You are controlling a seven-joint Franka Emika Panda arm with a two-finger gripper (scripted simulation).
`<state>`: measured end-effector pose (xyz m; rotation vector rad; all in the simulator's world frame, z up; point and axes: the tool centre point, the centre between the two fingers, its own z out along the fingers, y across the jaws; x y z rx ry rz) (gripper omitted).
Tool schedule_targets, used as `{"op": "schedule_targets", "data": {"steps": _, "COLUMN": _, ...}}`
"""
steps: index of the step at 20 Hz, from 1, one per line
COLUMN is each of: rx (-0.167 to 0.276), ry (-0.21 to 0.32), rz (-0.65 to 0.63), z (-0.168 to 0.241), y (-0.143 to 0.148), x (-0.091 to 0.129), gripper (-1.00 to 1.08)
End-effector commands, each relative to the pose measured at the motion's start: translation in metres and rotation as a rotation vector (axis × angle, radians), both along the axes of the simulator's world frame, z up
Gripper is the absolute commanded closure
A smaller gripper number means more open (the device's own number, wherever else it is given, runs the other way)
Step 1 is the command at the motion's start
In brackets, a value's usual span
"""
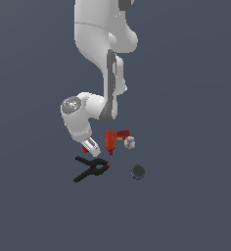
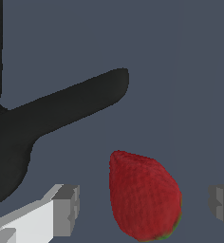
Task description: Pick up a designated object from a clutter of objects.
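The designated object, a small red strawberry (image 2: 142, 197) with a bit of green at one end, lies on the grey floor between my fingers. My gripper (image 2: 144, 205) is open around it, and gaps show between the berry and both fingertips (image 2: 66, 209). In the exterior view the gripper (image 1: 91, 147) is low over the floor on the exterior view's left of the clutter. Only a red sliver of the strawberry (image 1: 85, 148) peeks out beside it.
A black clamp (image 1: 90, 168) with a red tip lies just in front of the gripper, and its handle (image 2: 61, 111) shows close by in the wrist view. A red drill-like tool (image 1: 111, 139), a whitish patterned ball (image 1: 129, 142) and a dark round object (image 1: 139, 171) lie toward the exterior view's right.
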<state>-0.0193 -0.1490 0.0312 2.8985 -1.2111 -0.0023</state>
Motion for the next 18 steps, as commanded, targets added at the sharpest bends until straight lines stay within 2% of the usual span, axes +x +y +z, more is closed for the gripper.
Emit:
{"op": "schedule_targets", "data": {"steps": 1, "rx": 0.000, "ry": -0.001, "rz": 0.000, "z": -0.0064, "y": 0.0000, "x": 0.0006, "gripper": -0.92}}
{"op": "schedule_targets", "data": {"steps": 4, "rx": 0.000, "ry": -0.001, "rz": 0.000, "z": -0.0088, "y": 0.0000, "x": 0.0008, "gripper": -0.92}}
{"op": "schedule_targets", "data": {"steps": 5, "rx": 0.000, "ry": -0.001, "rz": 0.000, "z": -0.0088, "y": 0.0000, "x": 0.0008, "gripper": 1.08}}
{"op": "schedule_targets", "data": {"steps": 18, "rx": 0.000, "ry": -0.002, "rz": -0.001, "z": -0.0062, "y": -0.0007, "x": 0.0002, "gripper": 1.08}}
